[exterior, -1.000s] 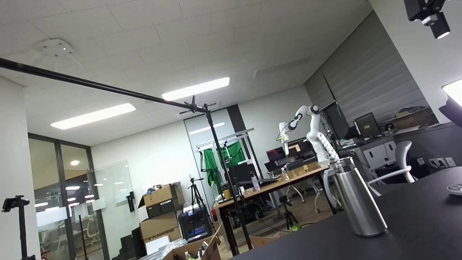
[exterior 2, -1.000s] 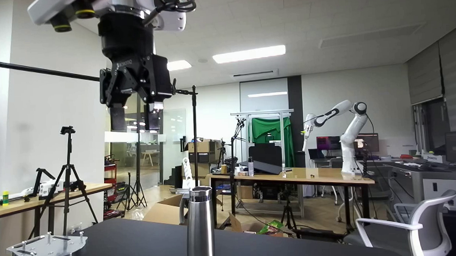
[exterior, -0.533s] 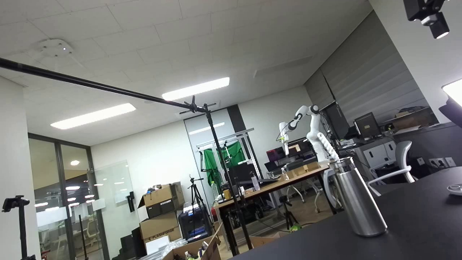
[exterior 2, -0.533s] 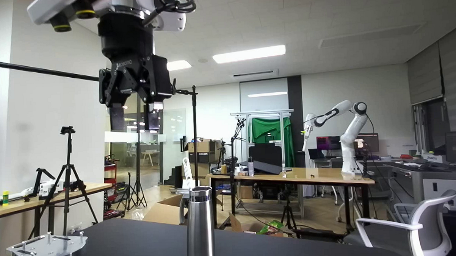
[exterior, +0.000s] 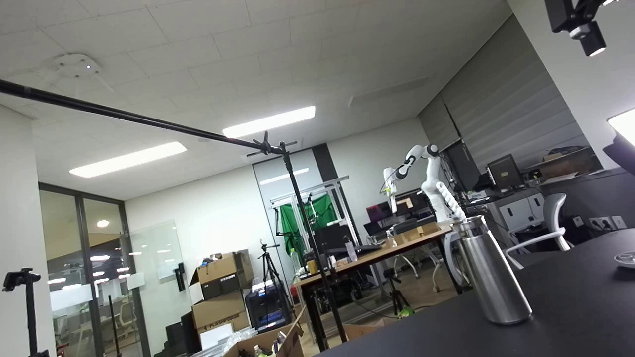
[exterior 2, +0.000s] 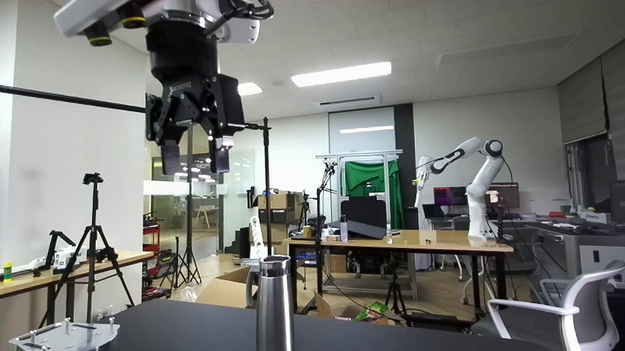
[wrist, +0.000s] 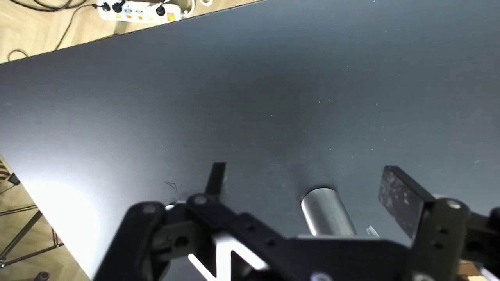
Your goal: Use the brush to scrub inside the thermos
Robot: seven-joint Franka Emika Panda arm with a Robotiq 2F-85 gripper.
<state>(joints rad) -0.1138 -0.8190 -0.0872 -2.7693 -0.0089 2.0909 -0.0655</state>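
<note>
On black tabletop (exterior 2: 193, 333), steel thermos (exterior 2: 274, 317) upright, interior hidden; jaws higher up, spread apart.

It's a robotics lab; white robot arm (exterior 2: 478, 189), tripod (exterior 2: 90, 245), probably monitors (exterior 2: 450, 195) behind.

The table (exterior 2: 193, 330) is black and smooth, scattered in the wrist view with tiny white specks (wrist: 329, 101); a thin dark squiggle (wrist: 171, 184) lies there too, and glare (wrist: 58, 203) whitens one side. The thermos (exterior 2: 274, 319) stands upright on it. Well apart from the thermos, in an exterior view, a pale plate (exterior 2: 71, 344) lies flat near the table's edge, bearing upright pegs (exterior 2: 67, 327) and dark strips (exterior 2: 84, 326).
</note>
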